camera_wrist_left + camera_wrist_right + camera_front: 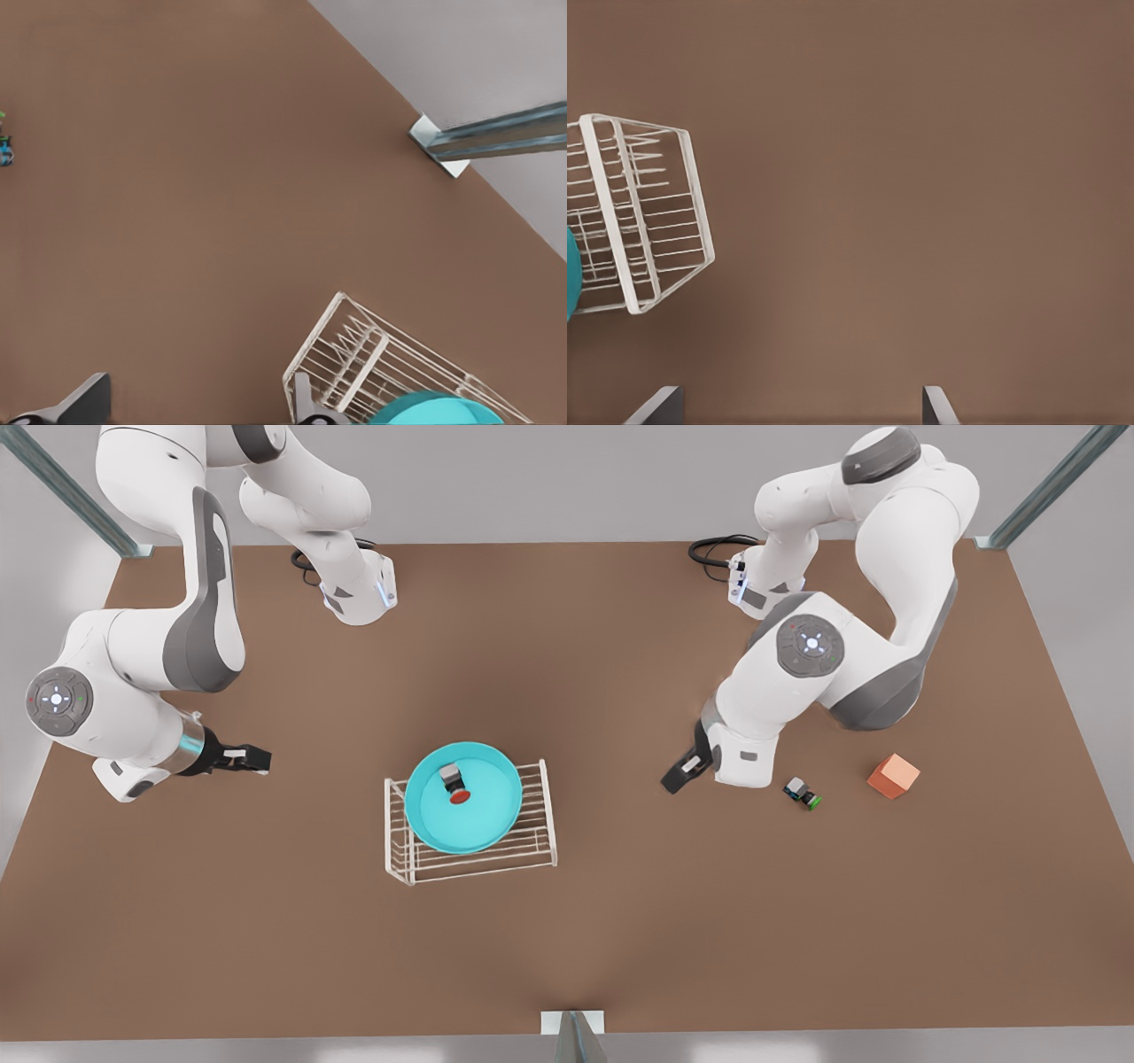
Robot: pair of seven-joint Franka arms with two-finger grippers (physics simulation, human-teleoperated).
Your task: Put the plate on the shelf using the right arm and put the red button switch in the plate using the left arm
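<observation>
Hovering at the front view's left, the left gripper (259,760) is spread wide w/ nothing in it. The red button switch (454,782) lies to its right, tipped on its side in the plate (487,806) atop the shelf (532,841). Its long axis runs far-to-near, cap toward the near edge. The right gripper (671,781) is also spread and empty (approx. as far off on the other side). Both placements look done.

Shelf (642,221) holding plate (570,270); right pincer (793,407) spread.
</observation>
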